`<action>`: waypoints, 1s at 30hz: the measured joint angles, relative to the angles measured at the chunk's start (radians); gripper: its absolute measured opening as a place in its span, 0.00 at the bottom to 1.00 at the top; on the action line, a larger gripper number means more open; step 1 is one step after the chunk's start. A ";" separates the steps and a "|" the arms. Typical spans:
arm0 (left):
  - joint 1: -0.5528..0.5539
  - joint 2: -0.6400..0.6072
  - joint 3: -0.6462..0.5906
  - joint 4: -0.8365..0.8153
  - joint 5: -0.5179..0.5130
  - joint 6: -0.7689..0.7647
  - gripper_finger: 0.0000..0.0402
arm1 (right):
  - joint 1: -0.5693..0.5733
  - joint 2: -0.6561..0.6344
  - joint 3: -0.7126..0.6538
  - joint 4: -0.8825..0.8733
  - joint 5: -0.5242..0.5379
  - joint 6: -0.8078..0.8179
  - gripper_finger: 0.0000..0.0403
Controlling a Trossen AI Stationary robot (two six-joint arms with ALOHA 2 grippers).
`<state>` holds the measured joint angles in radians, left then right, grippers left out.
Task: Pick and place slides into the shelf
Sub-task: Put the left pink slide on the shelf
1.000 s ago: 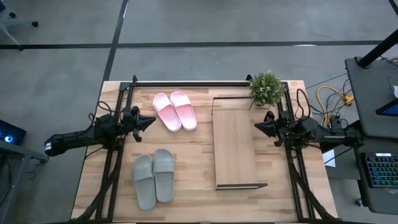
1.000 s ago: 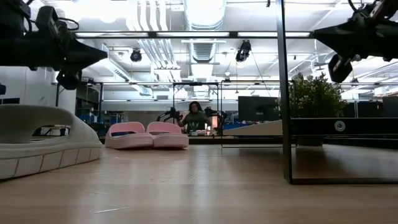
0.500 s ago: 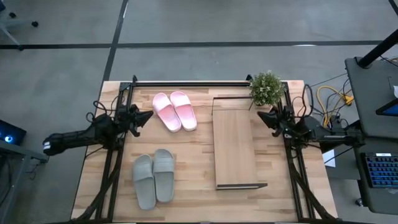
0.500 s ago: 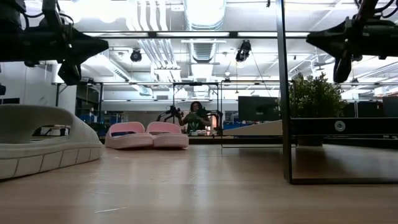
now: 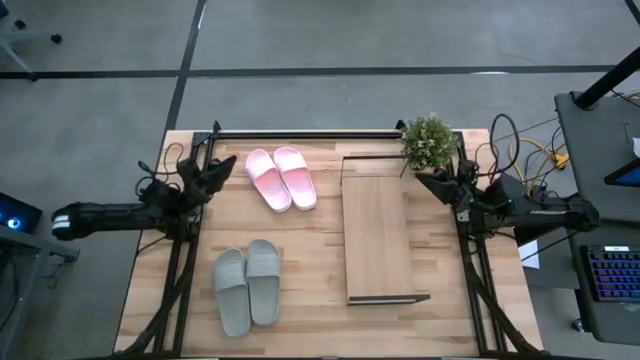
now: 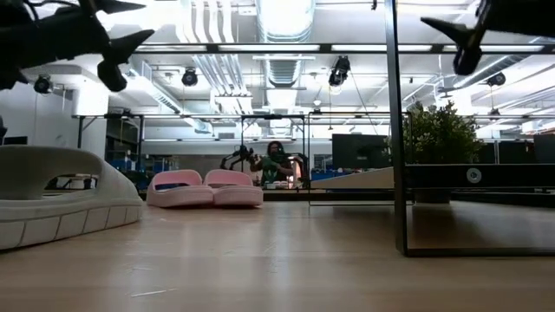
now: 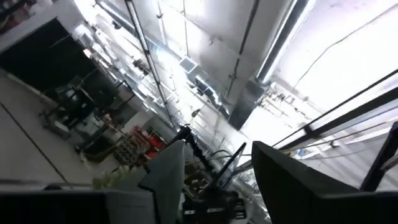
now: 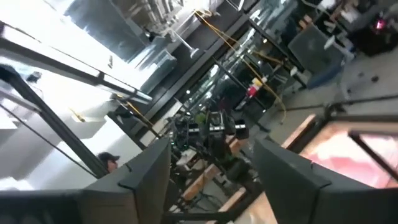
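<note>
A pale pink pair of slides (image 5: 281,178) lies on its soles at the table's far middle, also in the low view (image 6: 205,188). A grey-green pair (image 5: 247,285) lies on its soles at the near left, one slide close in the low view (image 6: 61,195). The shelf (image 5: 378,236), a light-wood board in a thin black frame, stands upright right of centre. My left gripper (image 5: 222,166) is open and empty at the table's left edge, raised and tipped upward (image 7: 214,180). My right gripper (image 5: 428,183) is open and empty at the right edge, also raised (image 8: 211,174).
A small potted plant (image 5: 427,142) stands at the shelf's far right corner, close to my right gripper. Black frame rails (image 5: 300,133) run along the table's far, left and right edges. Bare plank tabletop (image 5: 310,260) lies between the slides and the shelf.
Both grippers have drawn back toward their own table edges and risen, tipping their fingers upward: the left toward the left and far edge, the right toward the right edge. The slides and the shelf have stayed where they were.
</note>
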<state>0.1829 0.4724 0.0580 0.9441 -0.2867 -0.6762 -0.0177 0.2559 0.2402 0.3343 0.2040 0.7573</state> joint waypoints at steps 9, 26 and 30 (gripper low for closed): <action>0.000 0.150 0.194 -0.062 0.127 0.188 0.43 | 0.000 0.214 0.193 -0.115 0.000 -0.069 0.58; 0.000 0.336 0.819 -1.062 0.090 0.616 0.43 | 0.000 0.424 0.246 -0.122 -0.032 0.026 0.56; 0.000 0.366 0.867 -1.128 0.010 0.659 0.43 | 0.000 0.447 0.246 -0.121 -0.032 0.036 0.56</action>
<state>0.1833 0.8381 0.9246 -0.1835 -0.2771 -0.0174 -0.0174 0.7030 0.4857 0.2133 0.1719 0.7929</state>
